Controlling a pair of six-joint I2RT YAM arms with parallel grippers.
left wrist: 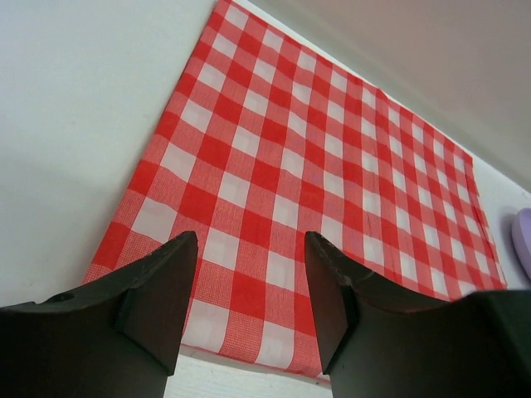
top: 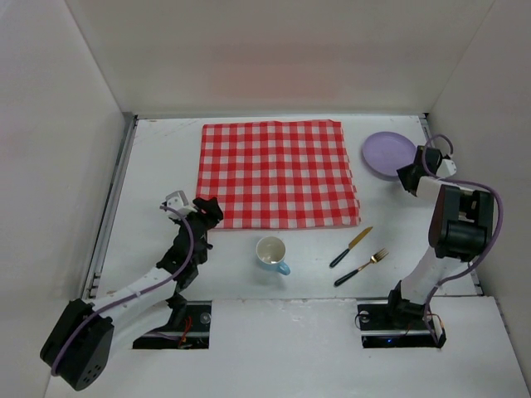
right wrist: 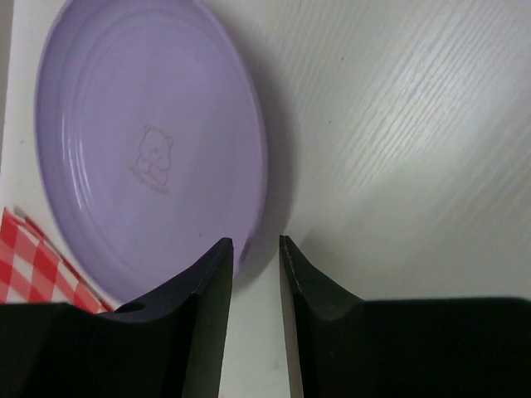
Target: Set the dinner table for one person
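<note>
Top external view: table [top: 149, 166] spans the whole floor of the white-walled cell and lies under everything else; both arm bases sit at its near edge.
Table, handling: judged stiff, heavy and fixed. Its matte face should hold things without sliding. It offers nothing to grasp and only receives.
Cloth [top: 276, 174]: red-and-white check, flat on the table's far middle. Judged soft and limp; best pinched at an edge or corner.
Plate [top: 386, 153]: lilac, shallow, on bare table just beside the cloth's far right corner. Judged light, stiff and smooth; best taken at the rim, where it may slip.
Cup [top: 272, 253]: white with a blue handle, upright, just near of the cloth's near edge.
Knife [top: 351, 247], fork [top: 362, 267]: slanted side by side, right of the cup, not touching.
Left arm, pose: reaches forward low, with the wrist nearly level over the cloth's near left corner.
Left gripper [top: 209, 209]: fingers spread, nothing between them; the cloth's near edge shows through the gap.
Right arm, pose: folded upright, forearm angled to the far right.
Right gripper [top: 408, 178]: at the plate's near right rim, jaws drawn close with a narrow slit. The rim meets one fingertip; they do not pinch it.
</note>
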